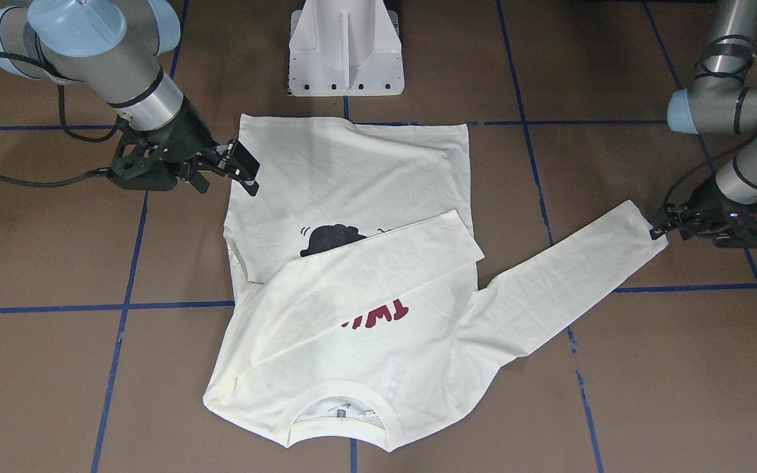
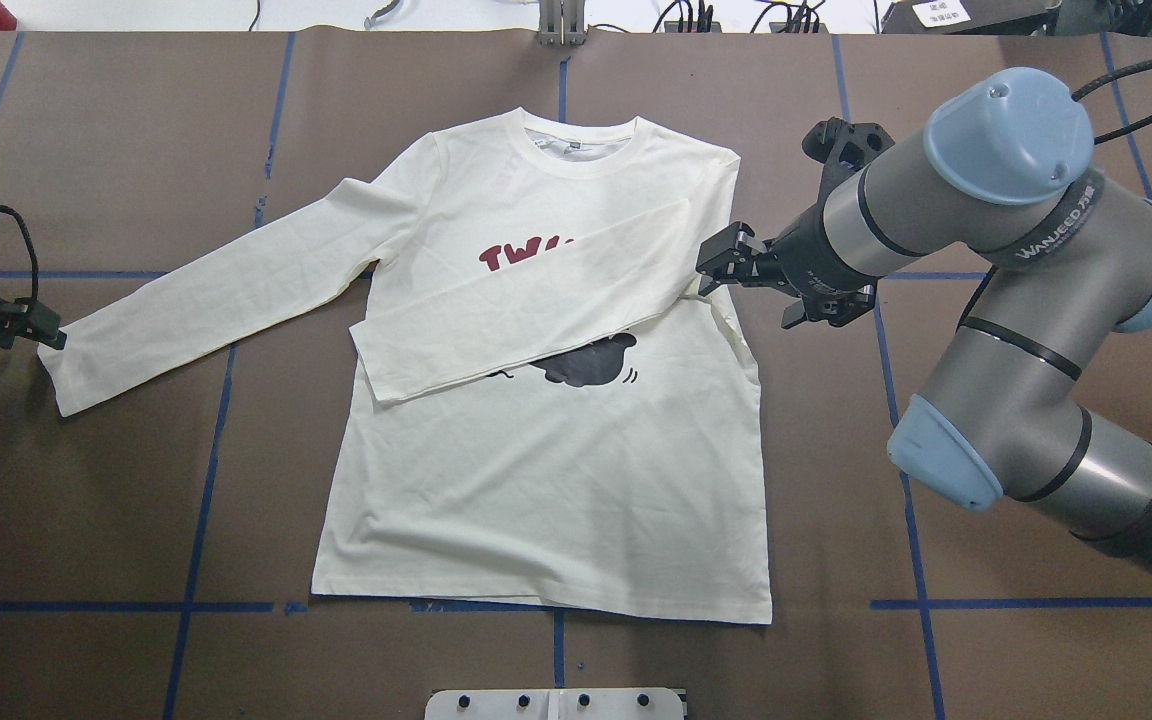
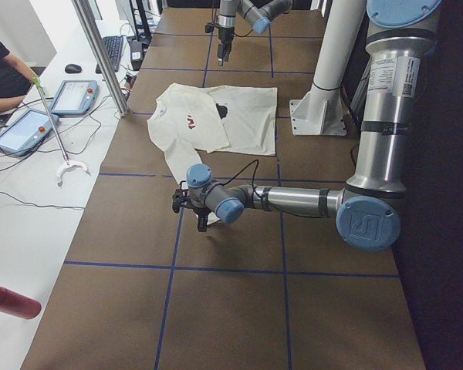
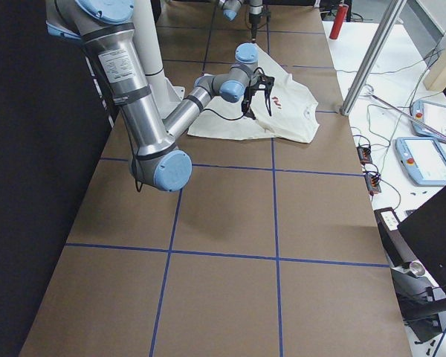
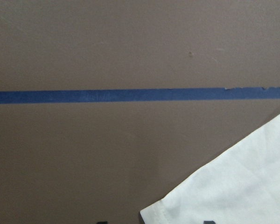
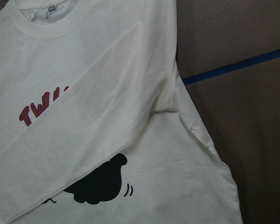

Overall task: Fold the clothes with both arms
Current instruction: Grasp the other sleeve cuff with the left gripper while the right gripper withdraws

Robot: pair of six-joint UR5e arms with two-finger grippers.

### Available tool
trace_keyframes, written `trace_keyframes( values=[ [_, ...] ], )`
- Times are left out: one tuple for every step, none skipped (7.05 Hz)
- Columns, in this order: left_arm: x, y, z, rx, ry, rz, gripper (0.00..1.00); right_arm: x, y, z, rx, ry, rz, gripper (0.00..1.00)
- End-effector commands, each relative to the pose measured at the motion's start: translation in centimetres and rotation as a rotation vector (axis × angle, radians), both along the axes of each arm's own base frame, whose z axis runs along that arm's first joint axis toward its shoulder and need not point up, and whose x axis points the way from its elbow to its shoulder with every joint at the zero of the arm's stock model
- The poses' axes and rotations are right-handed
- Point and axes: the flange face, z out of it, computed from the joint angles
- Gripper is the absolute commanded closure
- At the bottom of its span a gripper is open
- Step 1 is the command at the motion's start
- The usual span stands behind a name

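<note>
Lying flat and print-side up on the brown paper-covered tabletop (image 2: 136,500), the cream-white long-sleeved T-shirt (image 2: 536,480) sits mid-table among blue tape lines (image 2: 226,450), with its ribbed round collar (image 2: 586,160) away from the robot and its straight hem nearest the base. The sleeve on the robot's right (image 2: 536,305) is folded slantwise across the chest, hiding all but "TW" of the red lettering (image 2: 521,255) and the upper part of the black cat print (image 2: 586,362). The other sleeve (image 2: 226,285) stretches out straight toward the robot's left, its cuff reaching the black left tool (image 2: 48,335). In the left wrist view the cuff corner lies between that tool's two spread fingertips (image 5: 207,222), so it is open and grips nothing. The black right tool (image 2: 721,262) hovers at the shirt's right edge beside the folded sleeve's shoulder, its fingers apart and empty. The cloth shows only faint creases.
</note>
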Motion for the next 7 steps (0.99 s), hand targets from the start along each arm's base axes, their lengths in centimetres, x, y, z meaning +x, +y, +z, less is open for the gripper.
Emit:
trace_keyframes(
  values=[
    [0.7,0.3,0.1,0.0,-0.002,0.013,0.41,-0.1,0.2,0.1,0.002,0.001,-0.001,0.0],
    [0.9,0.4,0.2,-0.002,-0.002,0.017,0.41,-0.1,0.2,0.2,0.001,0.002,-0.002,0.0],
    [0.9,0.3,0.2,-0.002,-0.004,0.017,0.54,-0.2,0.2,0.2,0.001,0.002,-0.003,0.0],
    [1.0,0.2,0.3,-0.005,-0.005,0.016,0.78,-0.2,0.3,0.1,0.002,0.001,-0.003,0.0],
    [1.4,-0.4,-0.4,0.003,-0.002,0.018,1.0,-0.2,0.3,0.1,0.002,0.001,-0.003,0.0],
    [1.4,-0.4,-0.5,-0.001,0.0,0.018,1.0,-0.1,0.3,-0.1,0.004,-0.003,-0.004,0.0],
    [1.4,-0.5,-3.6,0.035,0.038,0.016,1.0,0.2,0.5,-0.6,0.012,-0.011,-0.001,0.0]
  ],
)
